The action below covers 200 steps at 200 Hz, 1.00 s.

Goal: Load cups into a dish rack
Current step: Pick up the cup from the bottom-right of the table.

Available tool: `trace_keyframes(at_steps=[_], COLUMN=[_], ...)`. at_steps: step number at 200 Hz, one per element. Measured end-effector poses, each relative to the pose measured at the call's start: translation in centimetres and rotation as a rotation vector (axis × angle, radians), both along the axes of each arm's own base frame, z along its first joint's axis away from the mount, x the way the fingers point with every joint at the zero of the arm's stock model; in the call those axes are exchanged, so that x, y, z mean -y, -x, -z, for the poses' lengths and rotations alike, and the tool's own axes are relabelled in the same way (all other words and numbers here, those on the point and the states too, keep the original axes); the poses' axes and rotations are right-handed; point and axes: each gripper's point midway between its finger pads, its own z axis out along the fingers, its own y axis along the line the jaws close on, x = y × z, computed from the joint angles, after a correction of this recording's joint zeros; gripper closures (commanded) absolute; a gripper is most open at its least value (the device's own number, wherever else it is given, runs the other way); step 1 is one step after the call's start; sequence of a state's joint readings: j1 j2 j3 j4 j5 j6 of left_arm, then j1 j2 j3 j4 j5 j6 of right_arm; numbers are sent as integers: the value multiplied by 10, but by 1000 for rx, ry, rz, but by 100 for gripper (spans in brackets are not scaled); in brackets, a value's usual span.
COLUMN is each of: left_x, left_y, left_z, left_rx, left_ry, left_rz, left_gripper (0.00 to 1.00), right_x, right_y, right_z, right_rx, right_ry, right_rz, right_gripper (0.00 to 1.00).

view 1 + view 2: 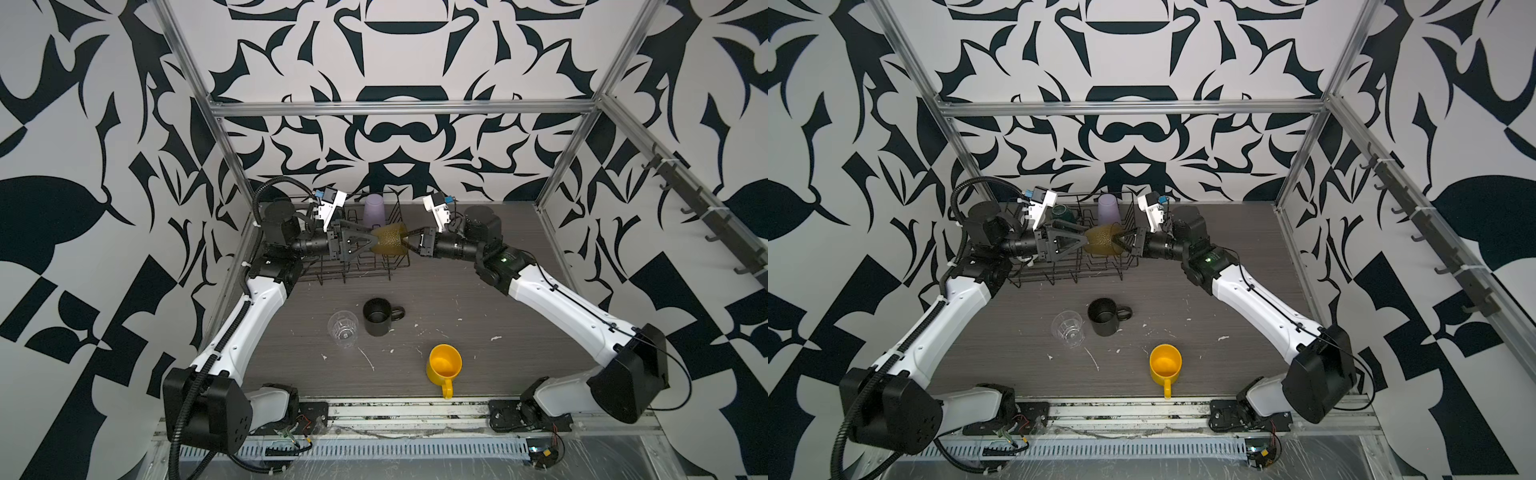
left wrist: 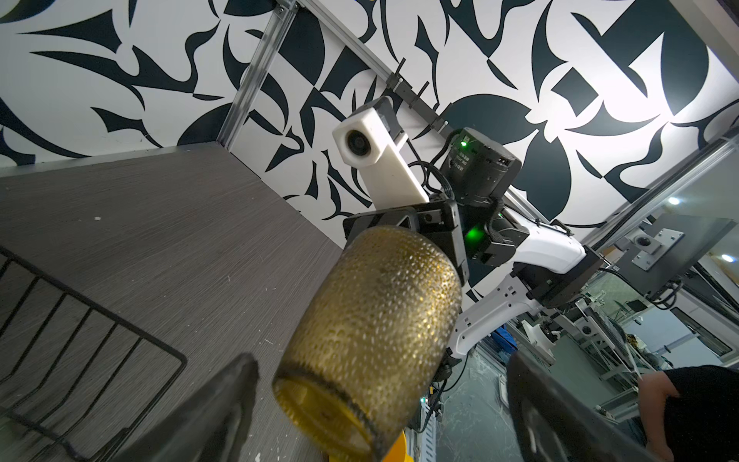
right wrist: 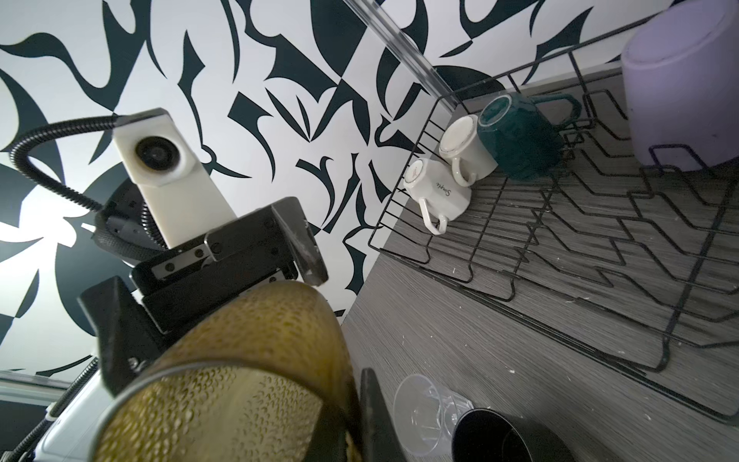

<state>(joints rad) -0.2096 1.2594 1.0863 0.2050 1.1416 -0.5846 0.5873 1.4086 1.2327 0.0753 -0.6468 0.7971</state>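
Black-and-white patterned walls enclose a grey wood-grain tabletop [image 1: 478, 316], where two robot arms meet above the dish rack [image 1: 361, 270] at the far side. Between them, clear of the table, hangs the small olive-brown glass [image 1: 388, 237], lying on its side. The right gripper [image 1: 406, 243] is clamped on the glass's rim, one finger outside the wall and one inside. The left gripper [image 2: 382, 360] has its jaws spread wide to either side of the glass's base end, not closed on it.

Inside the rack, the lilac tumbler [image 1: 372, 210] stands mouth-down near the back. In the right wrist view the teal mug [image 3: 520, 140], cream mug [image 3: 464, 148] and white mug [image 3: 436, 192] (the last bearing cursive lettering) cluster in one corner.

On the bare table in front of the rack, in both top views, the clear glass [image 1: 343, 328] stands upright just beside the black mug [image 1: 377, 316]. The yellow mug [image 1: 444, 365] sits apart from them, nearer the front edge, its handle pointing toward the arms' bases.
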Motion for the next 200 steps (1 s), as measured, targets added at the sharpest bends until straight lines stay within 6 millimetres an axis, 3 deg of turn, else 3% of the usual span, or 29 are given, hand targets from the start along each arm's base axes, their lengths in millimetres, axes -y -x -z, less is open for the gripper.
trace_keyframes(at_steps=[67,129,200], left_x=[0,0,0], left_y=[0,1,3], left_z=[0,-1,-4], left_rx=[0,0,7], left_ry=[0,4,10], left_rz=[0,7,20], left_gripper=[0,8,14], right_x=[-7,-19,-28], right_y=[4,-3,-6], right_z=[-10,0,-6], right_rx=[13,-18,-35], right_ry=[-33,-47,-110], right_rz=[-21,-34,-61], right_gripper=[100,100,100])
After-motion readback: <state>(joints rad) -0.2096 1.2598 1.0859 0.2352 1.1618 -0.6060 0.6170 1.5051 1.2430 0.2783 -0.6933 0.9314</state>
